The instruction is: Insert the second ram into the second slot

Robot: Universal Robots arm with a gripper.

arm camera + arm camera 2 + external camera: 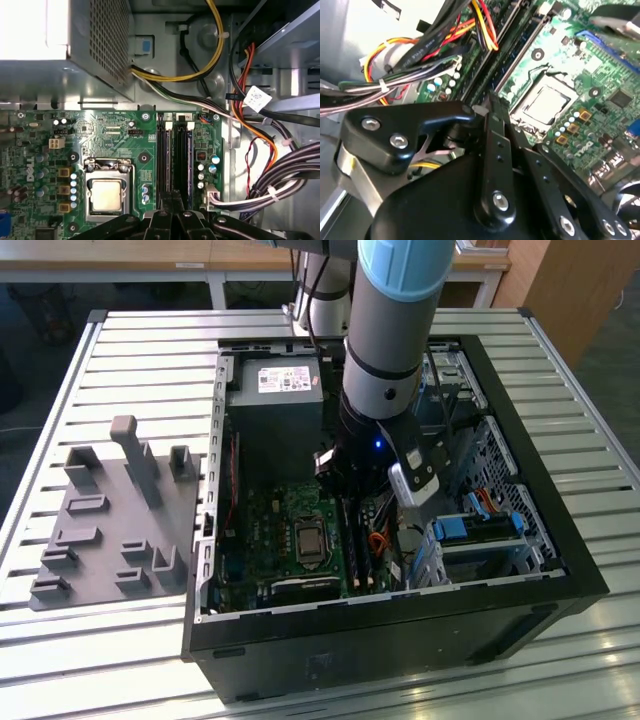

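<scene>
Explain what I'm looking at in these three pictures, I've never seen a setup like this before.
This is a robot arm reaching down into an open desktop computer case that lies on a slatted metal table. The exterior view is taken from a camera off the arm. The two wrist views come from cameras riding on the arm near its pincer, so they look into the case from close up.

Inside lies the green motherboard with its square metal processor, the long memory slots, and bundles of coloured cables. The grey box in the case is the power supply. A grey plastic fixture sits on the table beside the case.

The pincer is down at the memory slots. Whether it holds a memory stick cannot be told.
</scene>
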